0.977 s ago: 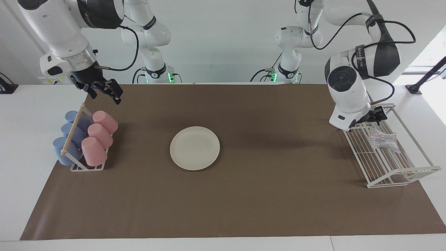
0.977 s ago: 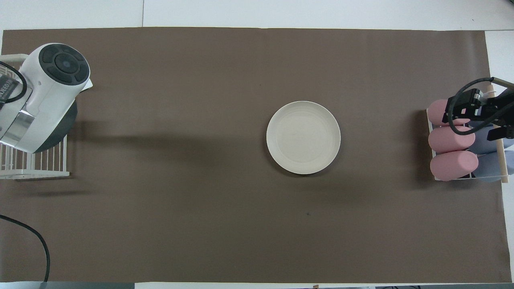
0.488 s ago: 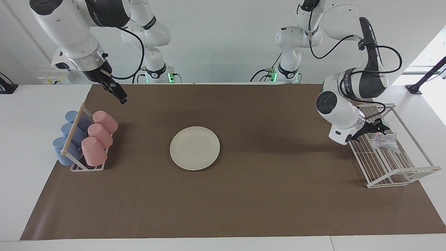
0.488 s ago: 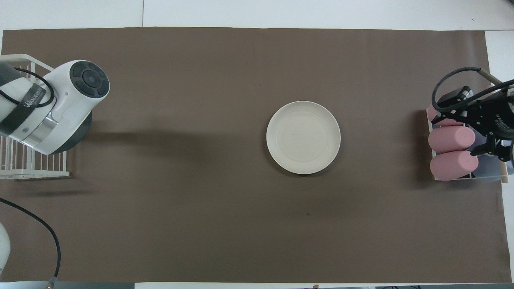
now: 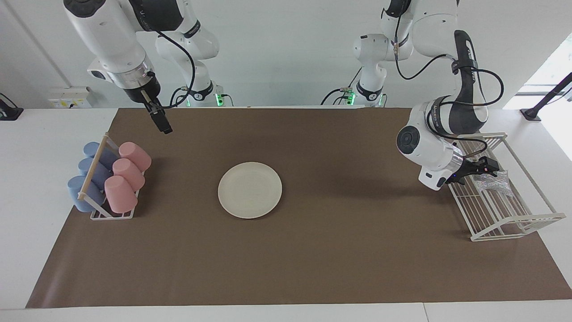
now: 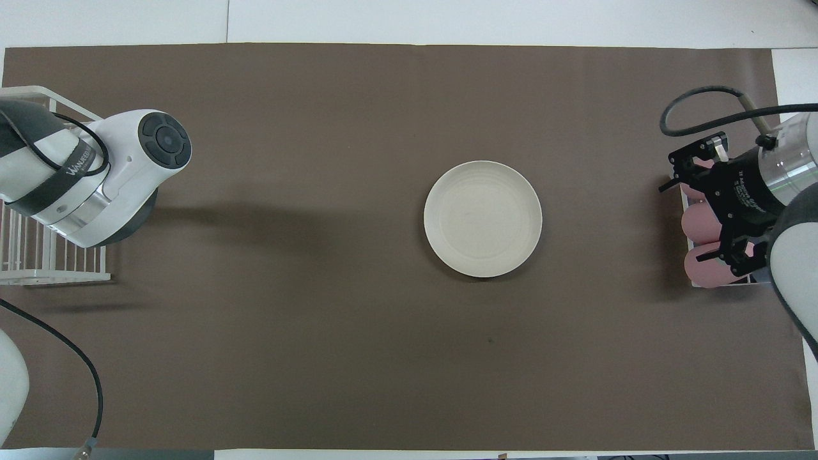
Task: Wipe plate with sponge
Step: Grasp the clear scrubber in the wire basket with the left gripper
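The cream-white plate (image 5: 250,190) lies flat at the middle of the brown mat and also shows in the overhead view (image 6: 482,218). The glittery silvery sponge (image 5: 493,182) lies in the white wire rack (image 5: 518,227) at the left arm's end of the table. My left gripper (image 5: 486,169) reaches into the rack right at the sponge's edge; I cannot tell whether it touches the sponge. In the overhead view the left arm's wrist hides the gripper and the sponge. My right gripper (image 5: 164,127) hangs in the air over the mat beside the cup rack, pointing down.
A small rack holds pink cups (image 5: 127,176) and blue cups (image 5: 87,179) lying on their sides at the right arm's end. In the overhead view the right hand (image 6: 719,207) covers part of the pink cups (image 6: 700,271). The brown mat (image 5: 286,259) covers the table.
The left arm has swung and lowered its gripper into the wire rack, down to the sponge. The right gripper has shifted from the cup rack toward the table's middle.
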